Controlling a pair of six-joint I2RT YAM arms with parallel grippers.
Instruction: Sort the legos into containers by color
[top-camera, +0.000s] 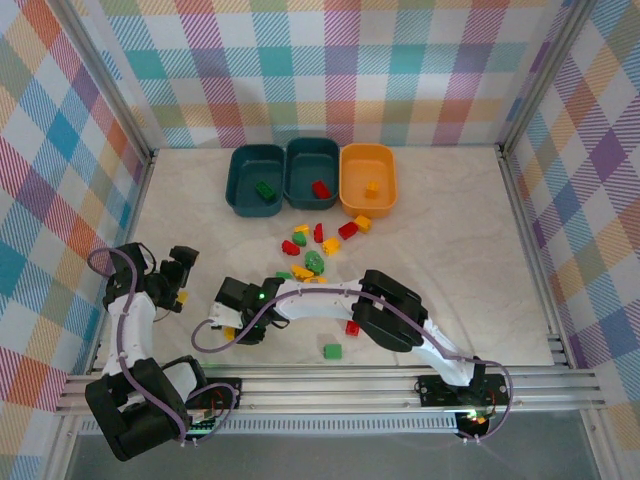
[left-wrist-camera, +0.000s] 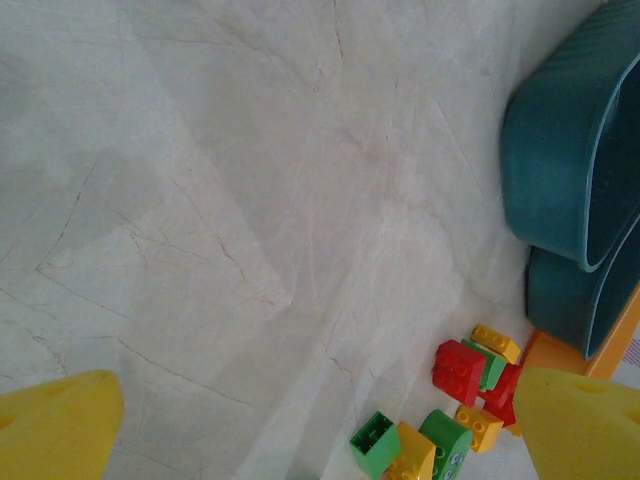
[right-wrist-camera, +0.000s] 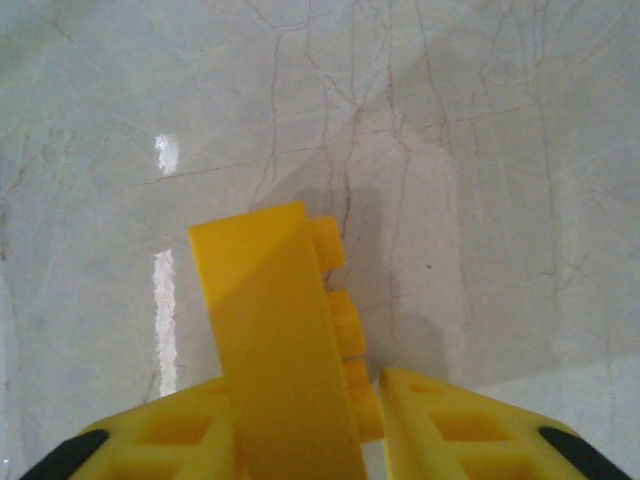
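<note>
My right gripper (right-wrist-camera: 310, 400) is closing on a long yellow lego (right-wrist-camera: 275, 330), which stands up between the fingers with its studs facing right. In the top view the right arm reaches across to the left, and its gripper (top-camera: 229, 326) is low over the table at the near left. My left gripper (top-camera: 181, 287) hovers open just left of it, with nothing between its yellow fingertips (left-wrist-camera: 55, 425). Loose legos (top-camera: 318, 245) lie in front of three containers: a teal one (top-camera: 240, 175) with a green brick, a teal one (top-camera: 312, 150) with a red brick, an orange one (top-camera: 368, 158) with a yellow brick.
A red brick (top-camera: 352, 327) and a green brick (top-camera: 332, 351) lie apart near the right arm's elbow. In the left wrist view, red, green and yellow bricks (left-wrist-camera: 460, 400) sit beside the teal tubs (left-wrist-camera: 560, 170). Plaid walls and metal rails enclose the table.
</note>
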